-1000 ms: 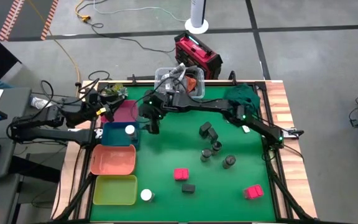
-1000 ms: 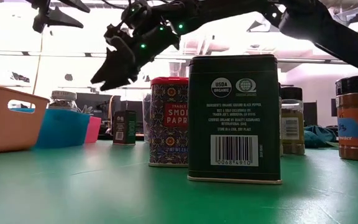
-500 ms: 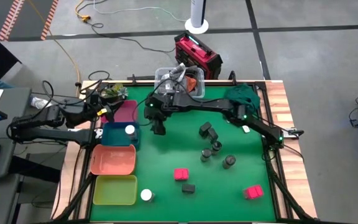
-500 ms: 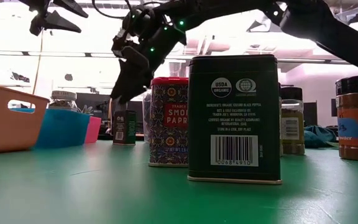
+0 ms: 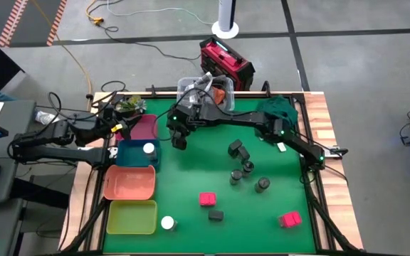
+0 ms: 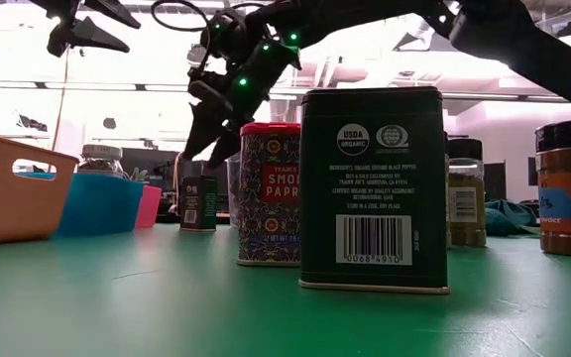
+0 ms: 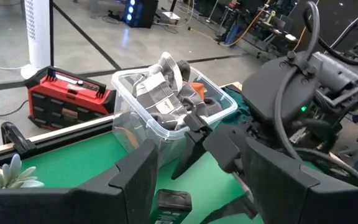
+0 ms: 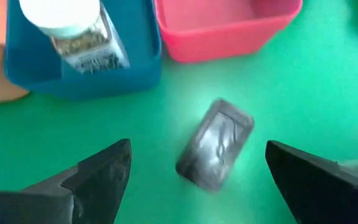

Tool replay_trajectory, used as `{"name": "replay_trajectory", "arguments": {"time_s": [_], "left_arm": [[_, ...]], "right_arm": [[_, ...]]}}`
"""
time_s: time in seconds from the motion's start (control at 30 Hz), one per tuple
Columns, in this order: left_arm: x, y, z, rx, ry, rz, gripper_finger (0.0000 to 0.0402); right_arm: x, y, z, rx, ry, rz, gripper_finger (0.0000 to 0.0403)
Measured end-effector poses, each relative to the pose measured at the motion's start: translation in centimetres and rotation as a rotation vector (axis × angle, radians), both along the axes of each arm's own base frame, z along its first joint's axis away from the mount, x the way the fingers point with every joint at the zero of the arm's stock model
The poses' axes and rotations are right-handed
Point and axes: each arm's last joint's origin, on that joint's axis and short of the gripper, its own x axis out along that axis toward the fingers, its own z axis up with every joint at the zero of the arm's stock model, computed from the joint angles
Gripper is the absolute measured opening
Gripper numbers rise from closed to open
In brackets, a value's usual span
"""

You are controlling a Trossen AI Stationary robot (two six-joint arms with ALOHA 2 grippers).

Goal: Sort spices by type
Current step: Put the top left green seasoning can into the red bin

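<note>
My right gripper (image 5: 179, 140) hangs open near the table's far left, just right of the trays. In the right wrist view its fingers (image 8: 104, 171) stand on either side of a small black rectangular box (image 8: 216, 152), above it and apart from it. The box (image 6: 199, 203) stands upright on the green mat. A white-topped jar (image 8: 73, 31) lies in the blue tray (image 5: 128, 155). My left gripper (image 5: 119, 126) waits open over the pink tray (image 5: 142, 128). Dark grey jars (image 5: 262, 184), black boxes (image 5: 235, 148), pink-red boxes (image 5: 207, 199) and a white-topped jar (image 5: 167, 222) stand on the mat.
An orange tray (image 5: 129, 182) and a yellow-green tray (image 5: 131, 217) line the left edge, nearer than the blue one. A clear bin (image 5: 205, 92) of items sits at the far edge, a dark green cloth (image 5: 276, 110) at the far right. Open mat lies mid-table.
My right gripper has swung away from the blue tray toward the table's right, tipped its fingers more steeply downward and dropped toward the small black box, staying open. The box and the jar in the blue tray have kept still.
</note>
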Motion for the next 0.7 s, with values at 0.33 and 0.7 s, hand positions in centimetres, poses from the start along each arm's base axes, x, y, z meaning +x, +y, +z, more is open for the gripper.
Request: {"name": "replay_trajectory", "arguments": {"time_s": [0.33, 0.7], "left_arm": [[0.0, 0.0, 0.0, -0.001, -0.001, 0.000, 0.0219], [0.0, 0.0, 0.0, -0.001, -0.002, 0.000, 0.0219]], "right_arm": [[0.4, 0.0, -1.7, -0.061, -0.006, -0.036, 0.0395], [0.2, 0.4, -2.5, -0.092, 0.041, 0.017, 0.0395]]}}
